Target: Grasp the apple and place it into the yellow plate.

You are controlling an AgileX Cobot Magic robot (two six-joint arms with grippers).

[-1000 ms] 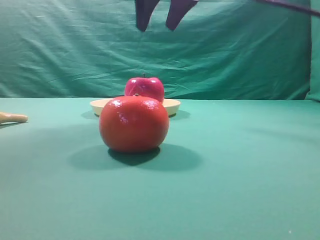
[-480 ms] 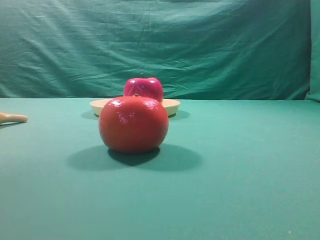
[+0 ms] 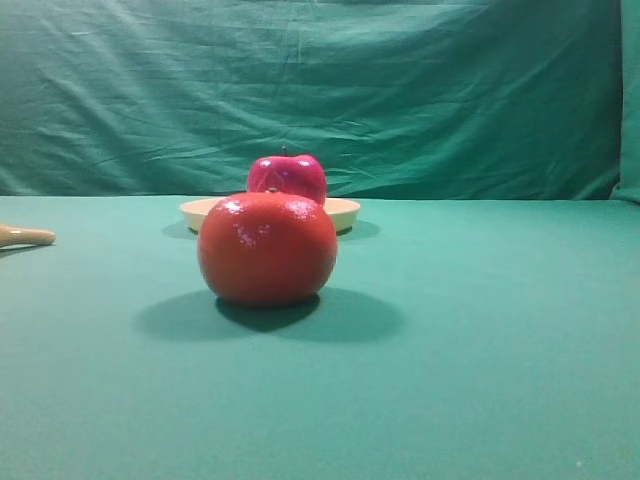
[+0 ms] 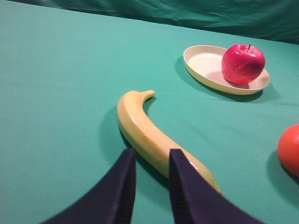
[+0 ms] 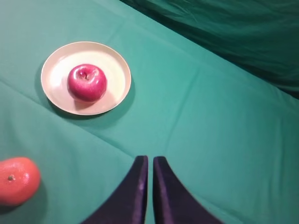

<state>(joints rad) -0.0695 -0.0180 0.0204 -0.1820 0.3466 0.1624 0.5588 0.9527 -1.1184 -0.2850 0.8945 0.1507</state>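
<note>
The dark red apple (image 3: 288, 176) with a short stem sits upright in the pale yellow plate (image 3: 343, 212) at the back of the table. It also shows in the right wrist view (image 5: 87, 82) on the plate (image 5: 113, 70), and in the left wrist view (image 4: 243, 64) on the plate (image 4: 203, 63). My right gripper (image 5: 149, 161) is shut and empty, high above the table, to the right of the plate. My left gripper (image 4: 152, 156) is low over a banana, its fingers a narrow gap apart, holding nothing. Neither gripper shows in the exterior view.
A round orange-red fruit (image 3: 267, 248) stands in front of the plate and hides part of it; it also shows in the right wrist view (image 5: 16, 180). A yellow banana (image 4: 145, 130) lies left of the plate, its tip (image 3: 25, 236) at the exterior view's left edge. A green cloth (image 3: 450, 90) hangs behind.
One second ago two open dark fingers hung at the top of the exterior view above the apple. They rose out of the view. The apple stays in the plate.
</note>
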